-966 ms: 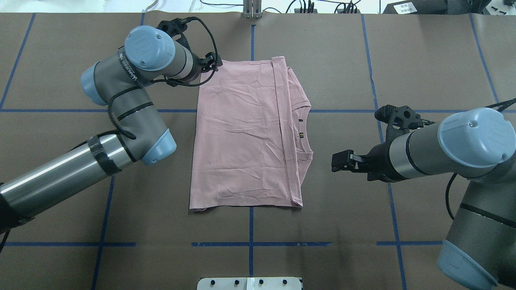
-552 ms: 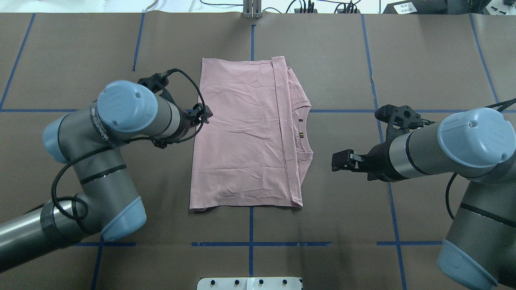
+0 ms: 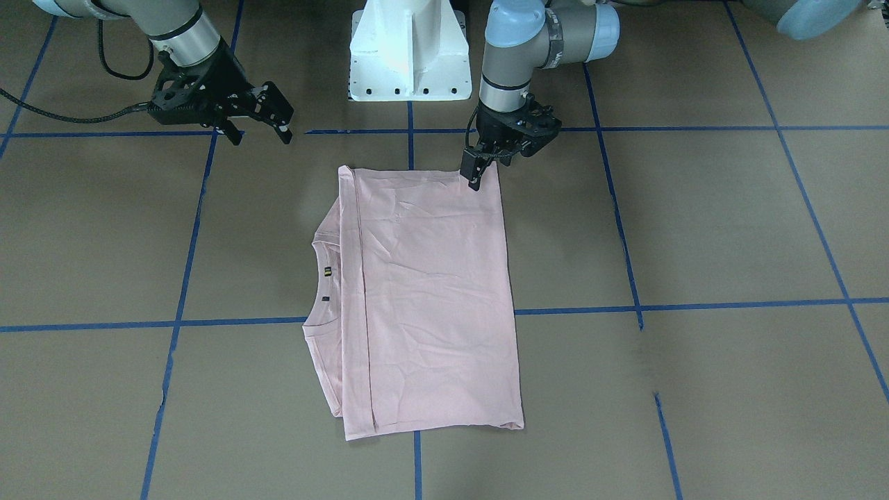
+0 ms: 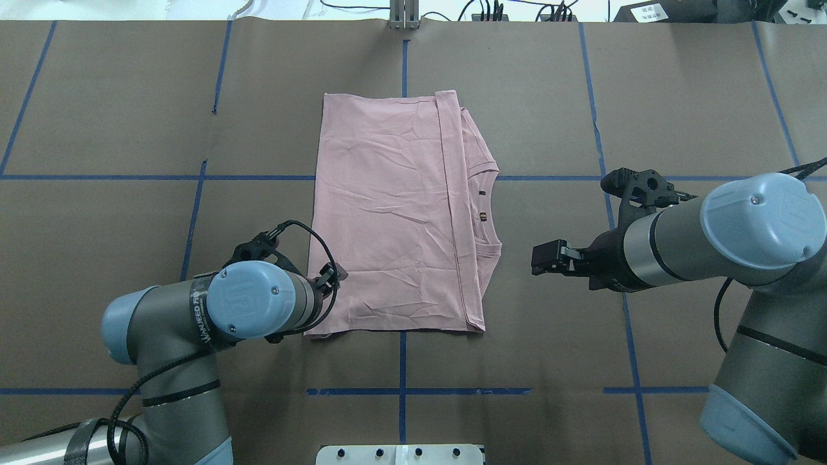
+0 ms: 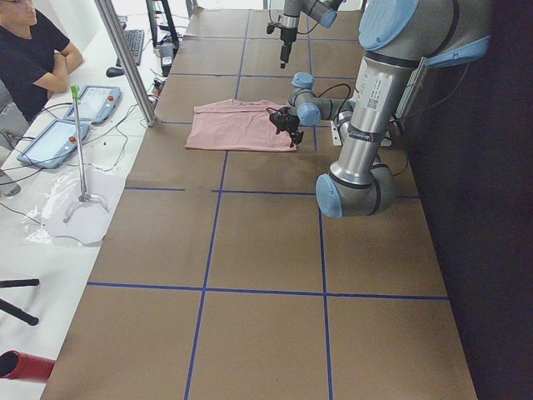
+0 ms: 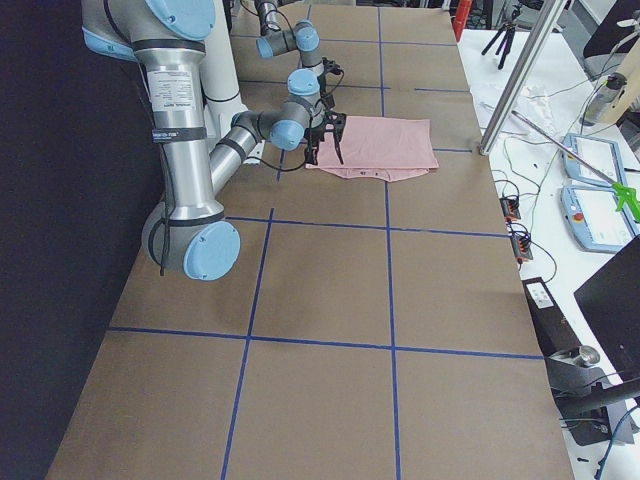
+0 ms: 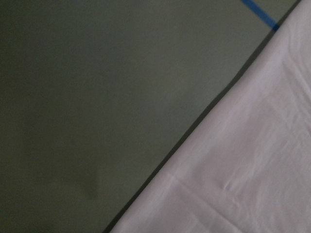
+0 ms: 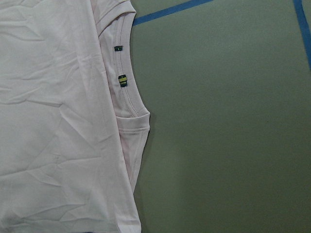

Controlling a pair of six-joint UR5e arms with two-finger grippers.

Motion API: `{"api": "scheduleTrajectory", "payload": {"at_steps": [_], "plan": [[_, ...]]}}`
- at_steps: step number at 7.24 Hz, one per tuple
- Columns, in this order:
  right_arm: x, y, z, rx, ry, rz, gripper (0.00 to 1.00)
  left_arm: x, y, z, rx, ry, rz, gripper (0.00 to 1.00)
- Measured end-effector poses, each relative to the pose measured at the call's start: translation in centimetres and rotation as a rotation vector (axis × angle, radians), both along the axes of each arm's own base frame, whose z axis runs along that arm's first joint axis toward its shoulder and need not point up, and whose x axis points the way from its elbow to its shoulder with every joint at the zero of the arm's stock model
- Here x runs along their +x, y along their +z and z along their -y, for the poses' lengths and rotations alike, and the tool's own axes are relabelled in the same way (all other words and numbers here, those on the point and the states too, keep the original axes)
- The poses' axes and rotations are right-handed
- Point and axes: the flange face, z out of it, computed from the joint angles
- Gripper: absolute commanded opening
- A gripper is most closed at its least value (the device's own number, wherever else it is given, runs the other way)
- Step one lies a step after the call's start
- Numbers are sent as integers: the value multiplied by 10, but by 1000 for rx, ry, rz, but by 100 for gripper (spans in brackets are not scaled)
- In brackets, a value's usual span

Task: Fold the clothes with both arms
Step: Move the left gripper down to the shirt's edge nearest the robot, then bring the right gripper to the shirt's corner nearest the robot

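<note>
The left gripper points down at the T-shirt, right at the cloth's corner nearest the robot. From the overhead view its own wrist covers the fingers, and the left wrist camera shows only the shirt's edge running slantwise across the brown table cover, so although this claw is open, I cannot tell whether it touches the fabric.

The right gripper hangs low with its jaws spread and nothing between them. The shirt lies ahead of its tips, folded into a flat oblong, with the collar and two small neck tags on the side facing it. Bare table cover crossed by blue tape lines separates the two.

Behind both claws stands the white pedestal base. Across the table from them, beyond its edge, a person sits by a metal post and teach pendants.
</note>
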Motion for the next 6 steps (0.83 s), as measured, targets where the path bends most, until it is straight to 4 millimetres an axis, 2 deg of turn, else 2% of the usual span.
{"api": "scheduleTrajectory", "payload": {"at_steps": [2, 3, 4, 5, 6], "plan": [[-1, 1, 1, 0, 3, -2, 100, 12, 14, -26, -29, 20, 19, 97], [-1, 1, 1, 0, 4, -3, 100, 13, 17, -30, -32, 24, 24, 93], [-1, 1, 1, 0, 4, -3, 100, 14, 18, -32, -34, 26, 25, 82], [-1, 1, 1, 0, 4, -3, 100, 15, 17, -32, -33, 27, 24, 58], [-1, 1, 1, 0, 5, -3, 100, 15, 16, -32, -33, 27, 23, 24]]}}
